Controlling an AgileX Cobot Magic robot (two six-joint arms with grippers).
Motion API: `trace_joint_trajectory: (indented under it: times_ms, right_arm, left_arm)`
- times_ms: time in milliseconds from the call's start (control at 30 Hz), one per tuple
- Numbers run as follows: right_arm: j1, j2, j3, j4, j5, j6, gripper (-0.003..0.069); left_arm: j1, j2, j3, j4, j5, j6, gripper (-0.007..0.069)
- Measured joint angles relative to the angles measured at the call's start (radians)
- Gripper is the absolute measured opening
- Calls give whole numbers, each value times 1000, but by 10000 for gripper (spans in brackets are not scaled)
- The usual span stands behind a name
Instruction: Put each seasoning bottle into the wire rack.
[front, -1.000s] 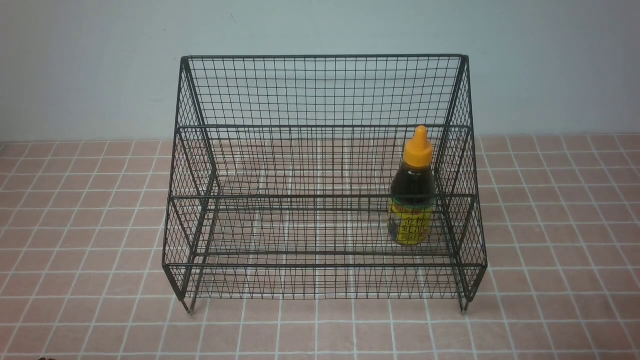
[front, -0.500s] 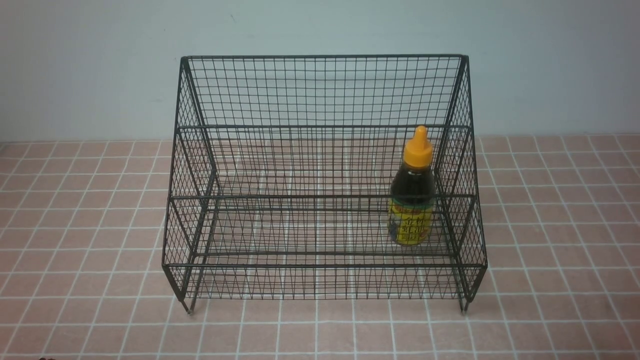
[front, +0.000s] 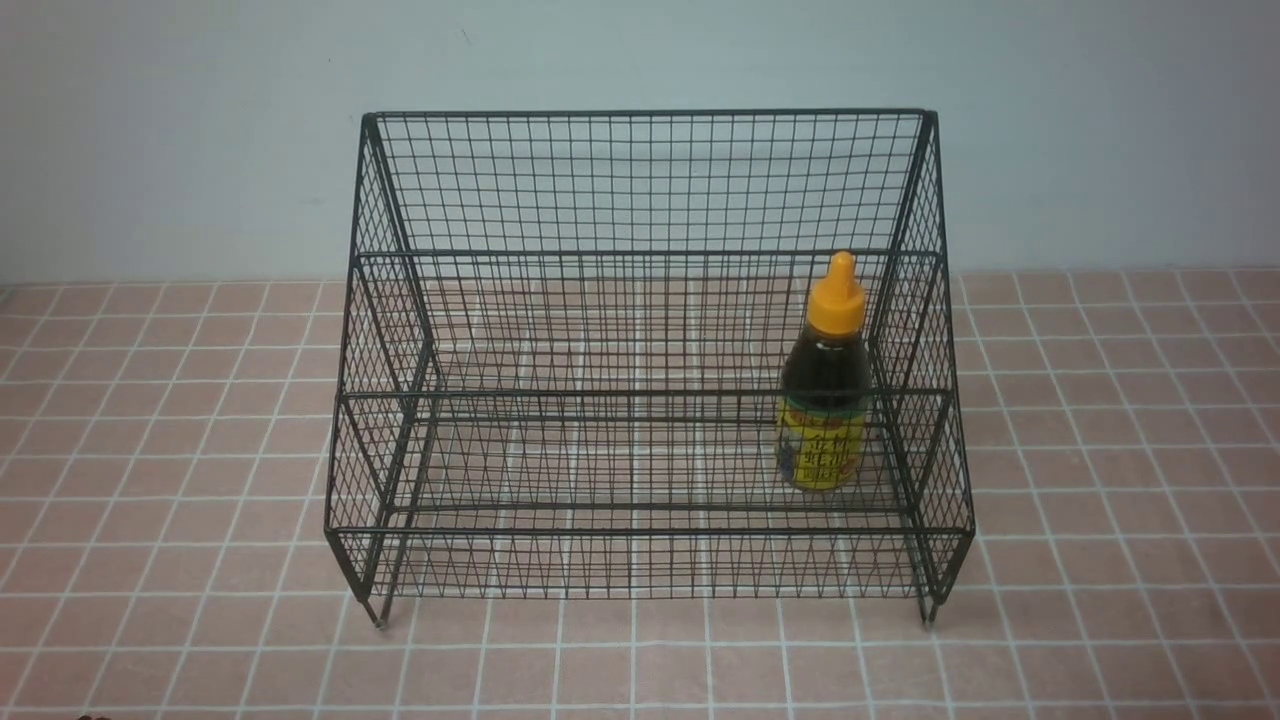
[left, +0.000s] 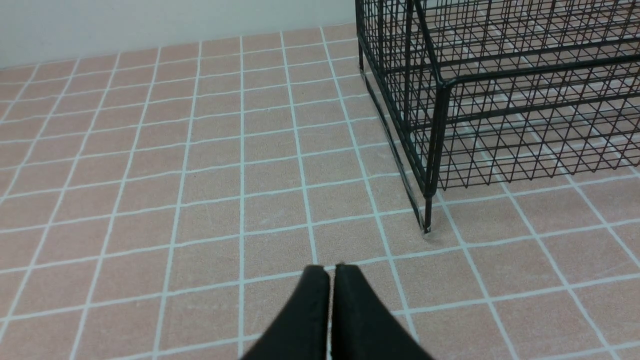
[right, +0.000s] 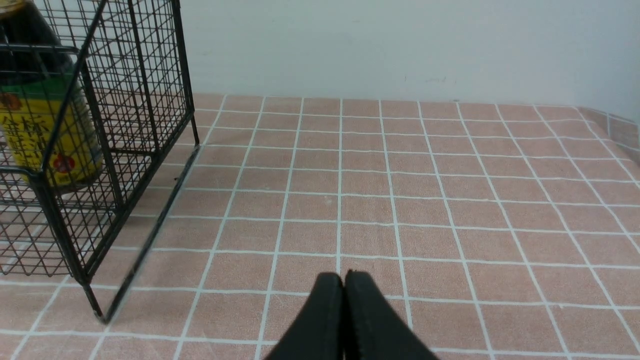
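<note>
— Where is the seasoning bottle (front: 824, 400) seen?
— Upright inside the wire rack (front: 640, 180), at its three-o'clock end, on its wire floor.
— And the jaws?
— The left gripper (left: 330, 272) and right gripper (right: 344, 280) are pictured pressed closed, nothing held.

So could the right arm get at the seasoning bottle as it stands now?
Probably yes, from above or the front: the seasoning bottle stands upright inside the wire rack, whose top is open. Mesh blocks a sideways approach, and the right tool is shut.

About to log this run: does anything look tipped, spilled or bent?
Nothing stands out. The seasoning bottle stands upright, cap on, inside the wire rack near its right side. No spill shows; the rack sits level on the tiles.
</note>
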Motion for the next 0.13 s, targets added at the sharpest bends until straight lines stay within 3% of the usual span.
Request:
trace_joint_trajectory:
  times_ms: [133]
  right_arm:
    - [0,0,0,0,0,0,-12]
  left_arm:
    - [0,0,0,0,0,0,-6]
